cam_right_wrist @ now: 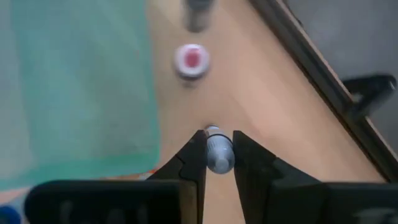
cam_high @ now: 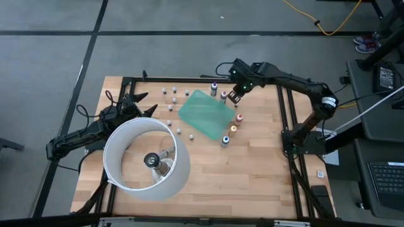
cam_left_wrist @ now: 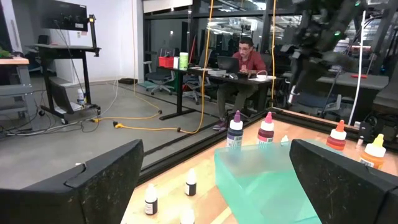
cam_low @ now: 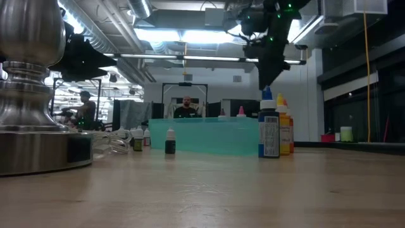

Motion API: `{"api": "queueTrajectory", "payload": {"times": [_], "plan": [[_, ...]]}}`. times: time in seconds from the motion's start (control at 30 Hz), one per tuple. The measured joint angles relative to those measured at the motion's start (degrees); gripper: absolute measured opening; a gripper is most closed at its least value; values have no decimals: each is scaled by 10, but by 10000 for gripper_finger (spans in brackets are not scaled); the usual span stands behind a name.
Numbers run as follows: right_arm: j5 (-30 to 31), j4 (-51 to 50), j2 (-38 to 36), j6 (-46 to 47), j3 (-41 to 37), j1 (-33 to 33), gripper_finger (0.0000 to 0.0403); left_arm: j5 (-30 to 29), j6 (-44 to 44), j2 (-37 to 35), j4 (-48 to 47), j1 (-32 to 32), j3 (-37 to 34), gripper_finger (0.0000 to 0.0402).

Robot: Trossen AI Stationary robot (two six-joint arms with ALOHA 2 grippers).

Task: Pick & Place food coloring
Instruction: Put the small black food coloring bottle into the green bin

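From above, the wooden worktop [cam_high: 252, 164] carries a green box [cam_high: 205, 112] near its middle, a big white ring lamp [cam_high: 146, 159] towards the left front, and small food coloring bottles [cam_high: 232, 130] scattered around the box: a row of coloured ones along its right edge, pale ones off its left side. The right gripper [cam_high: 233, 96] reaches in from the right and hangs just off the box's far right corner, beside a pink-capped bottle [cam_high: 214, 87]. The left gripper [cam_high: 144, 106] waits at the left, just behind the lamp.

At table height, the right gripper [cam_low: 271, 79] comes down from above over the cluster of taller bottles, a blue-labelled bottle [cam_low: 268, 131] in front. The green box [cam_low: 209, 135] lies across the middle, with small dark bottles [cam_low: 169, 142] to its left and the lamp's metal base [cam_low: 35, 95] at the near left. A person sits in the room behind.

The left wrist view shows the left arm's own fingers [cam_left_wrist: 106, 180] wide apart with nothing between them, the box [cam_left_wrist: 264, 180] and several bottles beyond, and a person at a desk off the worktop.

The right wrist view shows the jaws closed on a small grey-white bottle [cam_right_wrist: 217, 152], held above the wood beside the box's edge; a pink-capped bottle [cam_right_wrist: 191, 60] stands further on
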Motion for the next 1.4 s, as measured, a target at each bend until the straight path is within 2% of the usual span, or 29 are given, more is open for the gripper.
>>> {"api": "queueTrajectory", "payload": {"times": [0.33,0.53,1.4], "plan": [[-4,31,3,-35,2,102,63,0,0,0,0,0,0,400],[-17,73,34,-47,2,148,63,0,0,0,0,0,0,400],[-20,158,168,-76,2,242,64,0,0,0,0,0,0,400]]}}
